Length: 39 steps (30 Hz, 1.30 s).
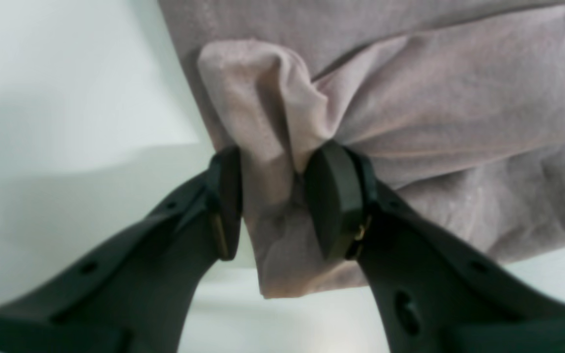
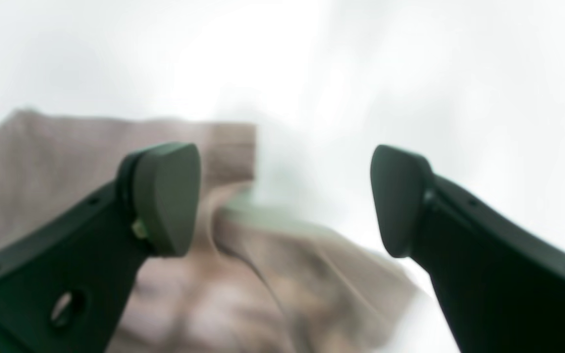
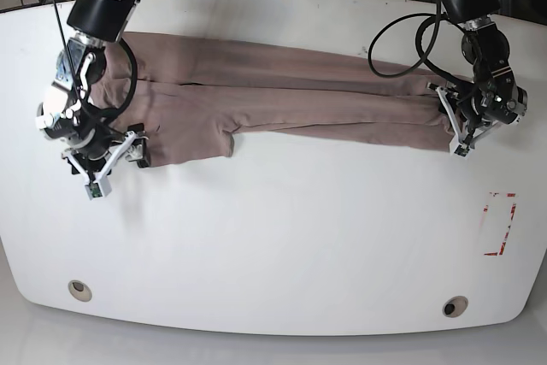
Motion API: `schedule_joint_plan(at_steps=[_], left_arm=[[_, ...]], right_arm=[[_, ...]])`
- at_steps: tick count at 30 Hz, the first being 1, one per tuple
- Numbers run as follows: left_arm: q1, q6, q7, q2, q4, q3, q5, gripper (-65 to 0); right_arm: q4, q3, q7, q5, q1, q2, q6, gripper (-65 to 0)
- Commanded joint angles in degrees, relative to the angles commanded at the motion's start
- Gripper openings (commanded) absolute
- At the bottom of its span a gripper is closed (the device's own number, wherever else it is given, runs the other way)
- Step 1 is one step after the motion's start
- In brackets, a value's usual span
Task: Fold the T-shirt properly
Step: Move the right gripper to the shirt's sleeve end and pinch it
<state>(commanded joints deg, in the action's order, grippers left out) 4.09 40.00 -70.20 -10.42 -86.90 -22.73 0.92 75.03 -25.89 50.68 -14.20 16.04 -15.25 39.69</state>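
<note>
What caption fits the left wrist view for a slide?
Left gripper pinching a bunched corner of the mauve T-shirt above the white table.

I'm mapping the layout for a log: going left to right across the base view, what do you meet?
Right tool → T-shirt stretched across the table → left tool at the shirt's far end → red rectangle mark.
</note>
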Motion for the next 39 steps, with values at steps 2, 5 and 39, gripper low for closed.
schedule_joint_plan(at_steps=[2,5,39], left_arm=[[0.0,0.0,0.0,0.0,-0.1,0.0,0.0,-42.8],[0.0,0.0,0.0,0.0,0.0,0.0,0.0,-42.8],[0.0,0.0,0.0,-0.1,0.1,0.0,0.0,-42.8]], right_arm=[[-3.5,0.1,-1.3,0.0,1.0,-0.6,0.31,-13.5],[-6.8,0.2,-2.4,0.0,1.8,-0.8,0.31,-13.5],[-6.2,6.2,-5.2,-0.4,-4.0,3.1,0.31,-64.4]])
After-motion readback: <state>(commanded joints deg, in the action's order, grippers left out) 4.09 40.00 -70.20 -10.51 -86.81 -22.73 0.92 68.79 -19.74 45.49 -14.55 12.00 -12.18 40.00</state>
